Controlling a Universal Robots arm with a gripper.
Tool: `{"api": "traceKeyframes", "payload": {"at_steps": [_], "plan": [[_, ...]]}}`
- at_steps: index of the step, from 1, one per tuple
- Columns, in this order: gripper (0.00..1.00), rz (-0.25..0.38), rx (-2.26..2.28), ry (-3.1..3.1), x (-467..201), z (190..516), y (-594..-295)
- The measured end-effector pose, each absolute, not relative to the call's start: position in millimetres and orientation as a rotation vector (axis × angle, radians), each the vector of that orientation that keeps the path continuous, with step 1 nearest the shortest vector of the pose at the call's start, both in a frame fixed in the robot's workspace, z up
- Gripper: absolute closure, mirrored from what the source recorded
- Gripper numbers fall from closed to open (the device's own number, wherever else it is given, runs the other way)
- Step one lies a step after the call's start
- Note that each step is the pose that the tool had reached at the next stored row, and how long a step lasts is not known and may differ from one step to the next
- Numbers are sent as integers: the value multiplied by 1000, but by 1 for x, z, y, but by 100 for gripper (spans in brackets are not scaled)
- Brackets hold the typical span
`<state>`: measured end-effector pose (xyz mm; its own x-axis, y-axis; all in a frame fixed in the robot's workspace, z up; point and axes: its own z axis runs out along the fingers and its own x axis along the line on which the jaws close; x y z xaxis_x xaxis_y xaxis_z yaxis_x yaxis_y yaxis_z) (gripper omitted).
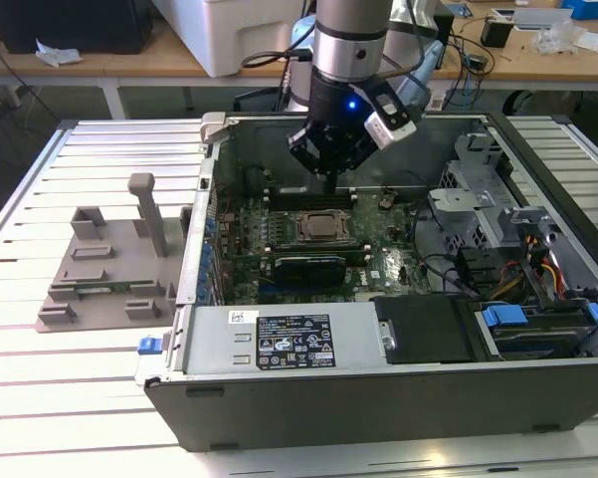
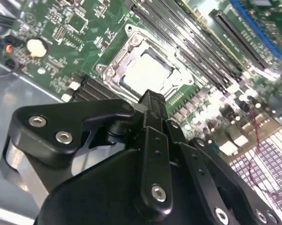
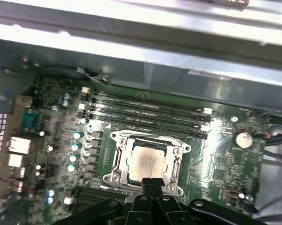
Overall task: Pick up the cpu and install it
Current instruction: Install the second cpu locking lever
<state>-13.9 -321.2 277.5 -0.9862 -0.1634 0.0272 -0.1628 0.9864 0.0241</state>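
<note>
the cpu [image 3: 146, 161] already lies flat inside the socket [image 3: 148, 162] on the motherboard [image 3: 225, 154], its silvery top framed by the metal bracket in both wrist views. so the picking-up looks finished and the chip appears seated; whether the retention frame is latched down i cannot tell from these pictures.

the claw [image 1: 328, 171] hangs above the open computer case [image 1: 378, 398], over the far part of the board, close to the chip. in the first wrist view its two dark fingertips [image 3: 151, 184] stand pressed together with nothing between them, so it is clenched on nothing; the second wrist view shows the same narrow closed tip [image 2: 152, 101] just beside the socket's edge.

room to move is fair straight up, since the case is open on top. sideways it is tighter: the case's far wall [image 3: 145, 51] stands near behind the memory slots [image 3: 145, 110], the drive cage [image 1: 478, 199] rises on the exterior view's right, and the power supply [image 1: 279, 344] blocks the near side. on the exterior view's left, outside the case, the grey fixture tray [image 1: 104, 274] with its upright post sits on the slatted counter [image 1: 80, 398], well apart from the claw.
</note>
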Motion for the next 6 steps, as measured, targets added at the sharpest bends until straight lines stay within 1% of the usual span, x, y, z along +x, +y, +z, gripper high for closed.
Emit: {"api": "traceKeyframes", "payload": {"at_steps": [6], "plan": [[89, -34, 255, -3102, -14, 278, -321]]}}
